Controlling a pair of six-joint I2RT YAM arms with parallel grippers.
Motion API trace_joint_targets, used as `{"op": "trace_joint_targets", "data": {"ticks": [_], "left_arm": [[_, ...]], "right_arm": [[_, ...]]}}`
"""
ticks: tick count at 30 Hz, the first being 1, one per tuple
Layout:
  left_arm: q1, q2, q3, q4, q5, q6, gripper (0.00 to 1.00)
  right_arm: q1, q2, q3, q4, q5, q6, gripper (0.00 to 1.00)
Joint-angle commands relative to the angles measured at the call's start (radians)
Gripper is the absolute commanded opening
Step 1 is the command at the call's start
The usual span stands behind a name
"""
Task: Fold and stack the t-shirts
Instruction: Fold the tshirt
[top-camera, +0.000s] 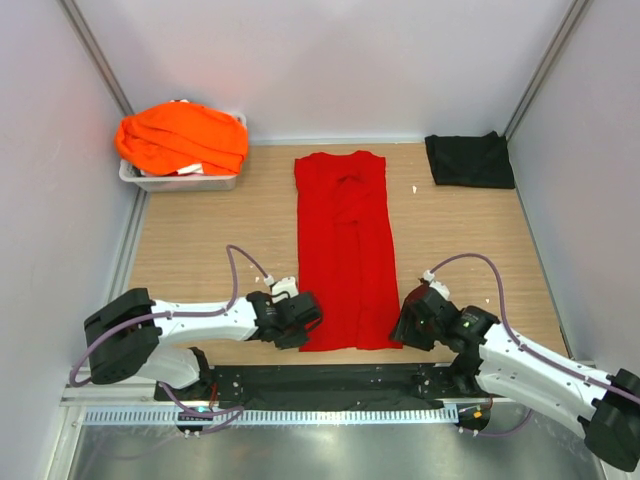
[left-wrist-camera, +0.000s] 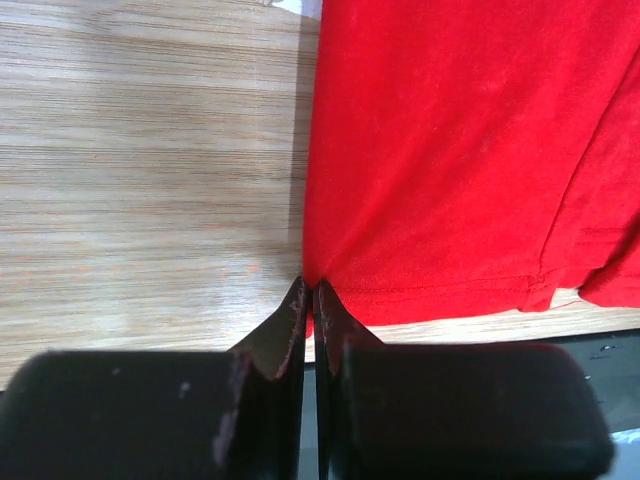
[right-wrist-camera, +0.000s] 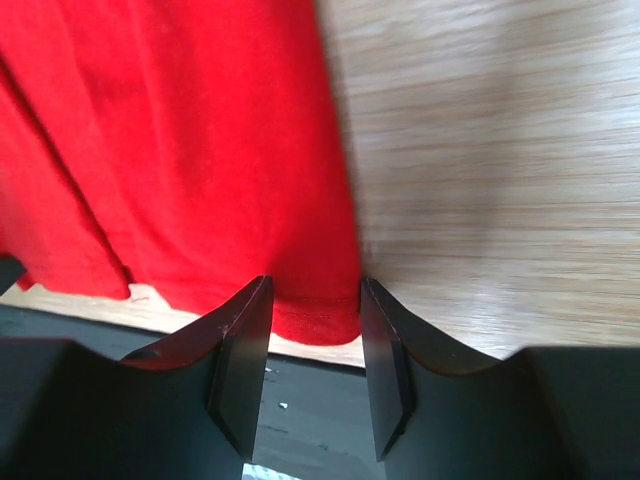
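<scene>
A red t-shirt (top-camera: 345, 240) lies flat in a long folded strip down the middle of the table. My left gripper (top-camera: 303, 328) is at its near left hem corner, shut on the red cloth (left-wrist-camera: 420, 160), which is pinched between the jaws. My right gripper (top-camera: 408, 325) is at the near right hem corner; its jaws stand open on either side of the red hem (right-wrist-camera: 315, 315). A black t-shirt (top-camera: 468, 159) lies folded at the far right. Orange t-shirts (top-camera: 180, 138) are heaped in a grey tray at the far left.
The grey tray (top-camera: 180, 183) stands at the far left corner. A black strip (top-camera: 320, 385) runs along the table's near edge between the arm bases. White walls close in the left, right and back sides.
</scene>
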Motion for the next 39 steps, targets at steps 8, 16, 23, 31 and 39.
{"op": "trace_joint_targets", "data": {"ticks": [8, 16, 23, 31, 39], "left_arm": [[0.014, -0.057, -0.053, -0.041, -0.045, -0.035, 0.05], [0.014, -0.055, -0.054, -0.043, -0.034, -0.033, 0.02], [0.014, -0.071, -0.054, -0.05, -0.032, -0.035, 0.0], [0.012, -0.114, 0.039, -0.182, -0.071, 0.011, 0.0], [0.055, -0.089, 0.242, -0.283, -0.091, 0.129, 0.0]], "right_arm": [[0.183, 0.02, -0.058, 0.032, 0.096, 0.182, 0.41], [0.206, -0.004, -0.056, -0.012, 0.152, 0.208, 0.38], [0.208, -0.003, -0.055, -0.011, 0.16, 0.207, 0.2], [0.208, 0.017, 0.038, -0.043, 0.188, 0.178, 0.01], [0.208, 0.178, 0.265, -0.084, 0.292, 0.078, 0.01]]}}
